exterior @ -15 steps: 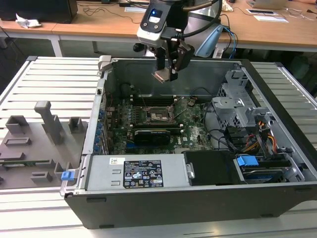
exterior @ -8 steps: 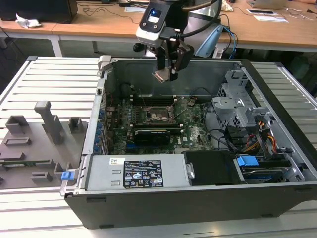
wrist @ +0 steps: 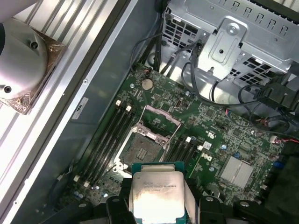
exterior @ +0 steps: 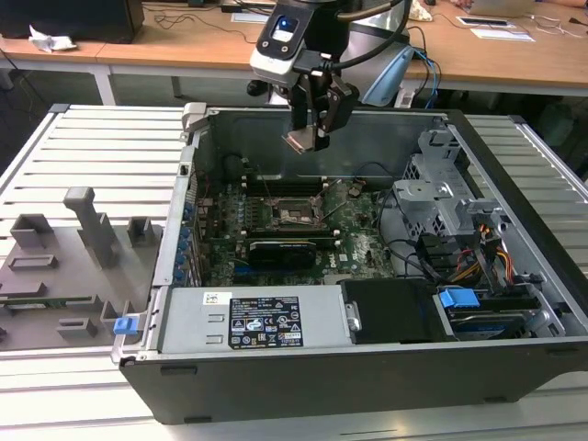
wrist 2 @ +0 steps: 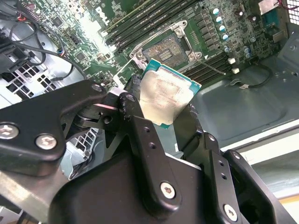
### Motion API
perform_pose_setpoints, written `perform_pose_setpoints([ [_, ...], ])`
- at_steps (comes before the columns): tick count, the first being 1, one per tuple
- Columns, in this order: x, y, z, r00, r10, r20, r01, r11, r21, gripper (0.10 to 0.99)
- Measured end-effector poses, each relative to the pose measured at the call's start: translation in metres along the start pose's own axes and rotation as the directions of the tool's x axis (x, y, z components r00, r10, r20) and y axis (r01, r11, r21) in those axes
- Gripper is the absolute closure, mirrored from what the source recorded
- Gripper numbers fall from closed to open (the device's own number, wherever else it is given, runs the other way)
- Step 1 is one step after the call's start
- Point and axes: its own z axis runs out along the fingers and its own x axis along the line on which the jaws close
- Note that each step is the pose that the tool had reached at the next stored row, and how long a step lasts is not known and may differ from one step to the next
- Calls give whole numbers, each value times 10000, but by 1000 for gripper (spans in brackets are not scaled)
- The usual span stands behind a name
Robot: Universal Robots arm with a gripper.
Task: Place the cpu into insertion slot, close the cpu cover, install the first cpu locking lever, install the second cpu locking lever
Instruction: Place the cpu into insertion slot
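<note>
My gripper (exterior: 310, 138) hangs above the open computer case (exterior: 184, 230), shut on the cpu (exterior: 301, 140), which tilts between the fingers. Both wrist views show the silvery chip with its green edge, the cpu (wrist 2: 166, 95) (wrist: 156, 196), clamped on two opposite sides by black fingers (wrist 2: 133, 91). Below it on the green board lies the insertion slot (exterior: 296, 213) (wrist 2: 166, 48) (wrist: 142, 149), square, dark in the centre and uncovered. The cpu cover (wrist: 160, 116) stands raised at one side of the socket. A thin metal lever (wrist 2: 212, 67) sticks out beside the socket.
A long black card (exterior: 285, 248) lies in front of the socket. A power supply (exterior: 262, 322) fills the case front, and a metal drive cage (exterior: 441, 193) with cables stands at the exterior view's right. A grey fixture plate (exterior: 83, 248) sits outside at the left.
</note>
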Motion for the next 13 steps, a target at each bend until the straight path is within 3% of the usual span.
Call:
perform_pose_setpoints([
  [13,0,0,1,9978,662,59,-662,9978,-15,561],
])
